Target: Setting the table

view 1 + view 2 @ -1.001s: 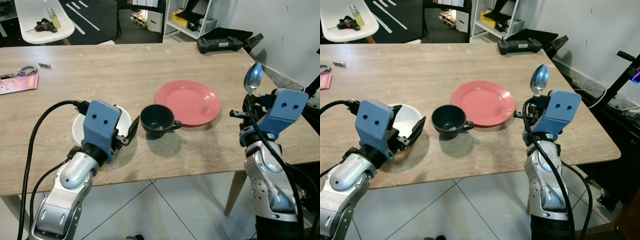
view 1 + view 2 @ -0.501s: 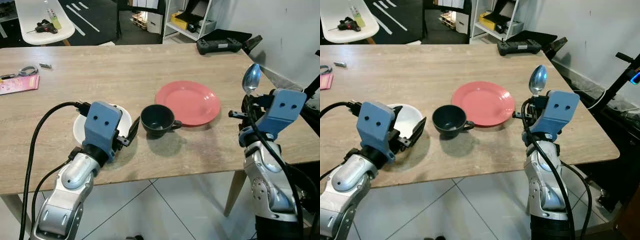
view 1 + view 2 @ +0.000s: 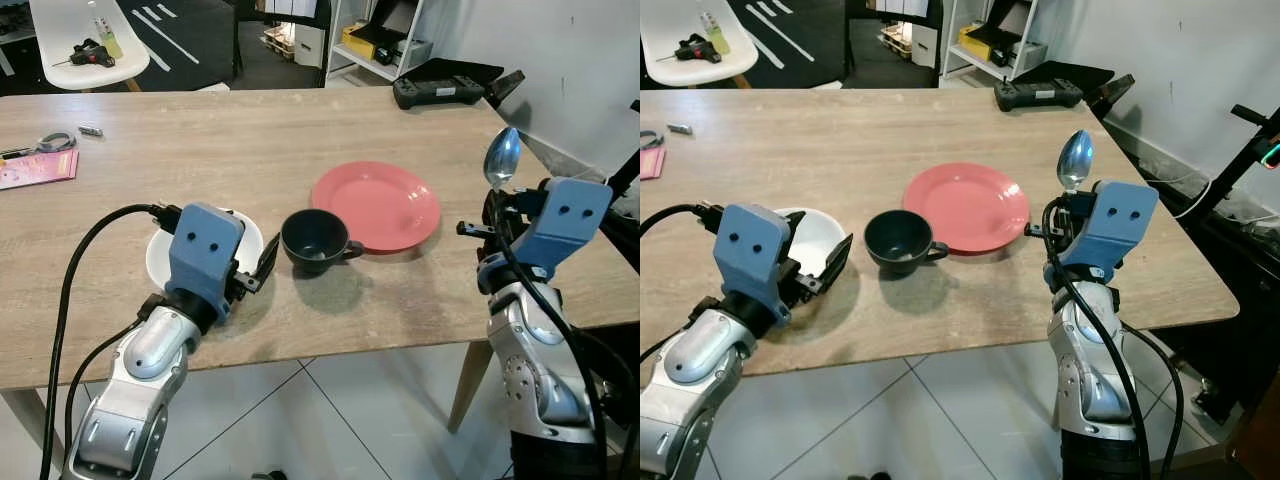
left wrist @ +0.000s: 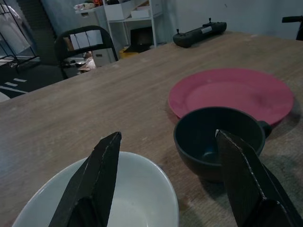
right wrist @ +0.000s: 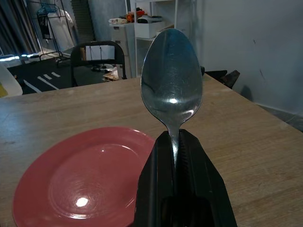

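A red plate (image 3: 376,205) lies right of centre on the wooden table (image 3: 250,140). Just left of it stands a dark cup (image 3: 315,240) with its handle toward the plate. A white bowl (image 3: 158,258) sits left of the cup, partly hidden by my left arm. My left gripper (image 4: 166,135) is open low over the table, one finger (image 4: 102,179) over the bowl's rim and the other finger (image 4: 246,184) in front of the cup (image 4: 215,144). My right gripper (image 3: 497,205) is shut on the handle of a metal spoon (image 5: 172,85), held upright beside the plate's right side.
A black controller (image 3: 440,88) lies at the table's far right corner. A pink sheet (image 3: 38,167) and scissors (image 3: 50,143) lie at the far left. A white chair (image 3: 85,45) with tools stands behind the table. The table's right edge runs close to my right arm.
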Available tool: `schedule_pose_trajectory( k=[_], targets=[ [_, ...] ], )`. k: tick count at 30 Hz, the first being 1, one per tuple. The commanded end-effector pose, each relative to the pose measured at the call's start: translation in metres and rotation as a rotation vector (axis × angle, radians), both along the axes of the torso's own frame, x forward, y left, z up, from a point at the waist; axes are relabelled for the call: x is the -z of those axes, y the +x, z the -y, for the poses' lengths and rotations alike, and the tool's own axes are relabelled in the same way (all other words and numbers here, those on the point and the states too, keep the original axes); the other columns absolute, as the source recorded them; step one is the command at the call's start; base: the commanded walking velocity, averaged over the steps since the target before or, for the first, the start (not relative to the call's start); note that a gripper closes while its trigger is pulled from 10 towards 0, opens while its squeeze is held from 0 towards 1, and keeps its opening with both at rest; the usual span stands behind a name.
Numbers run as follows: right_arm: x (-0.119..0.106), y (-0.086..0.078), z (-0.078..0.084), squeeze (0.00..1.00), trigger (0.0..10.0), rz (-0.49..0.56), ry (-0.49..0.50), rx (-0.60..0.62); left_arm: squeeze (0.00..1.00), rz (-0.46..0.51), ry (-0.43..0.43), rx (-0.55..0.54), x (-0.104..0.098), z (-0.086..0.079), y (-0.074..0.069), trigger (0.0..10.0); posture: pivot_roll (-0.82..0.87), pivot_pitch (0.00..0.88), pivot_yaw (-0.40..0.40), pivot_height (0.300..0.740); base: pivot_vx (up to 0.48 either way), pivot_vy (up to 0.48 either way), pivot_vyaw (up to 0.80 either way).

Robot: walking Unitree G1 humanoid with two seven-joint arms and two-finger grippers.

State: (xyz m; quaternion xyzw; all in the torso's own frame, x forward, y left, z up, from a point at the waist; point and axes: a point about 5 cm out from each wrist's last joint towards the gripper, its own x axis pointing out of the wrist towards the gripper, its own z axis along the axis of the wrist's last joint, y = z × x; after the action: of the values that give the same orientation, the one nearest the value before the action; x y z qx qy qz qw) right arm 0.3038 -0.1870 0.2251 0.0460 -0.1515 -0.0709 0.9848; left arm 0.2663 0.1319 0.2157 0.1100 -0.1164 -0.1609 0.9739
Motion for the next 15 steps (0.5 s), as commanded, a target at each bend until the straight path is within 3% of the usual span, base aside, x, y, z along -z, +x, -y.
schedule_pose_trajectory(
  k=[1, 15],
  targets=[
    [0.0043, -0.0007, 0.0036, 0.0, 10.0, -0.02, -0.013, 0.013, 0.0, -0.016, 0.01, 0.005, 0.0054, 0.0008, -0.0002, 10.0, 0.02, 0.068, 0.033, 0.74, 0.0, 0.0, 0.0],
    [0.005, -0.0002, 0.0042, 0.0, 10.0, -0.019, -0.01, 0.011, 0.0, -0.017, 0.006, 0.001, 0.0063, 0.0011, 0.0006, 10.0, 0.02, 0.068, 0.031, 0.74, 0.0, 0.0, 0.0]
  ],
)
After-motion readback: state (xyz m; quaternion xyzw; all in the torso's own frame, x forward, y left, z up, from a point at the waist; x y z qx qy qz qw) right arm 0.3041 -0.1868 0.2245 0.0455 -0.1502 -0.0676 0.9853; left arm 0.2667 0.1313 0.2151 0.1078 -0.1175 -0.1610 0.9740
